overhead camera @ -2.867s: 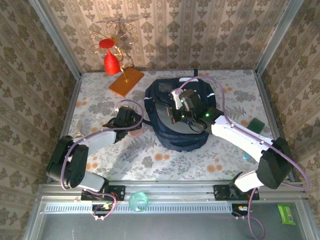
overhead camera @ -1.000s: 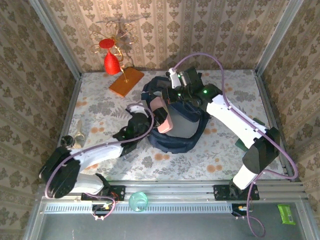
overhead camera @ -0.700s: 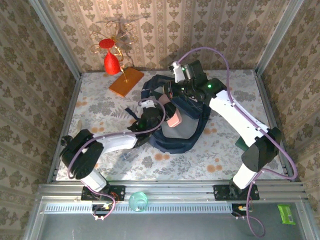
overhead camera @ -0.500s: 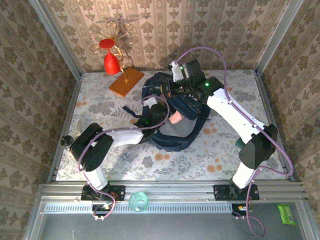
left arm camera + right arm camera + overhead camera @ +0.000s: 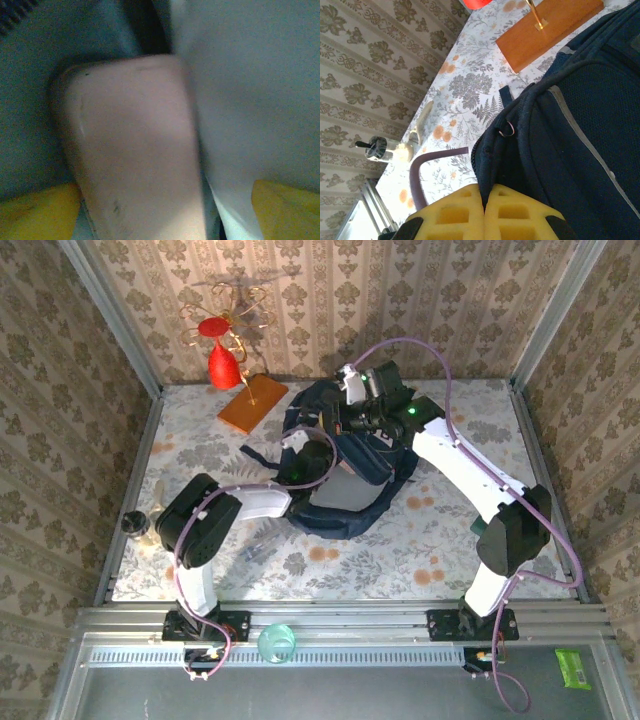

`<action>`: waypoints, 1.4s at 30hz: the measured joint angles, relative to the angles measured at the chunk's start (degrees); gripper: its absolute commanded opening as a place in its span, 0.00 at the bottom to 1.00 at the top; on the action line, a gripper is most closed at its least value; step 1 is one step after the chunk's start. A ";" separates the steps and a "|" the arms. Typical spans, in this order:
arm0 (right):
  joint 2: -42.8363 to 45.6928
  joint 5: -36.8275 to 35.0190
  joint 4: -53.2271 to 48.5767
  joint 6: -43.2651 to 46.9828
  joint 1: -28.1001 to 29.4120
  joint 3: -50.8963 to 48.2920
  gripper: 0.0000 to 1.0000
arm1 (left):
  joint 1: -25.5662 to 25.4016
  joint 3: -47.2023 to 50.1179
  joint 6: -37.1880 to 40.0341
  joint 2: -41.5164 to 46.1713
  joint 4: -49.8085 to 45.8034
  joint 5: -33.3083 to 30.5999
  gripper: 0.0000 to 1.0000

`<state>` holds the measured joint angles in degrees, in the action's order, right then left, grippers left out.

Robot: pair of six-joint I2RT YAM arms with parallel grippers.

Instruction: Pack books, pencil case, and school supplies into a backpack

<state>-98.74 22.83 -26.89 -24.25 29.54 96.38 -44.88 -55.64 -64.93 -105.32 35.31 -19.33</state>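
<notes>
Large navy-blue fabric backpack (image 5: 340, 515) near the middle of the floral table (image 5: 450, 540), towards its far edge, mouth held up. Right tool (image 5: 484, 207) pinched shut on the bag's rim. Left tool (image 5: 160, 205) inside the mouth, yellow fingers (image 5: 35, 212) spread wide, soft pale-pink pencil case (image 5: 135, 150) lying between them against grey lining (image 5: 250, 100).

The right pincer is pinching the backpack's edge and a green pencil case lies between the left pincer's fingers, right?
Not green: the pencil case is pale pink, as the left wrist view shows. The right pincer pinches the backpack edge, and the case lies between the fingers of the left pincer.
</notes>
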 measured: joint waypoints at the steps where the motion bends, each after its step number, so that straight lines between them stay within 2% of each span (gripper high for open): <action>1: 0.00 0.22 0.37 -0.04 -0.07 -0.39 0.00 | -0.02 0.81 0.33 0.92 0.17 0.39 0.92; 6: 0.00 0.90 1.38 -0.28 -0.44 -1.42 0.00 | -0.02 6.25 2.16 7.26 1.36 2.14 0.91; 12: 0.63 1.22 3.02 0.02 -0.81 -4.83 0.00 | -0.07 16.04 5.90 19.37 1.68 3.52 0.89; 18: 4.09 3.10 7.54 0.57 -0.79 -12.63 0.00 | 0.48 25.03 13.94 35.45 -6.27 3.82 0.89; 22: 4.72 4.44 8.81 0.37 -0.81 -14.43 0.00 | 1.31 25.42 21.31 41.83 -10.05 9.57 0.89; 27: 3.72 5.44 8.94 -0.98 -0.96 -12.96 0.01 | -0.72 25.35 27.36 40.65 -8.57 18.71 0.89; 33: 1.88 6.80 8.92 -3.04 -1.18 -10.95 0.01 | -3.23 20.15 29.86 29.00 -5.99 26.29 0.84; 35: 1.81 6.84 8.76 -3.23 -1.18 -10.82 0.01 | -3.43 17.11 29.88 25.07 -4.59 28.22 0.79; 37: 1.81 6.84 8.70 -3.23 -1.18 -10.82 0.01 | -3.45 14.62 29.77 22.38 -3.37 29.27 0.68; 39: 1.81 6.40 8.94 -3.39 -1.29 -10.82 0.01 | -3.45 12.87 29.35 20.37 -1.79 29.70 0.54; 42: 1.81 6.51 9.11 -3.63 -1.99 -10.82 0.06 | -3.34 11.80 28.48 18.27 0.11 30.12 0.27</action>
<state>-96.92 29.34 -17.78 -27.88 27.55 85.56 -48.23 -43.83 -36.45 -87.05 35.42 10.79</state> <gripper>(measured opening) 0.067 0.425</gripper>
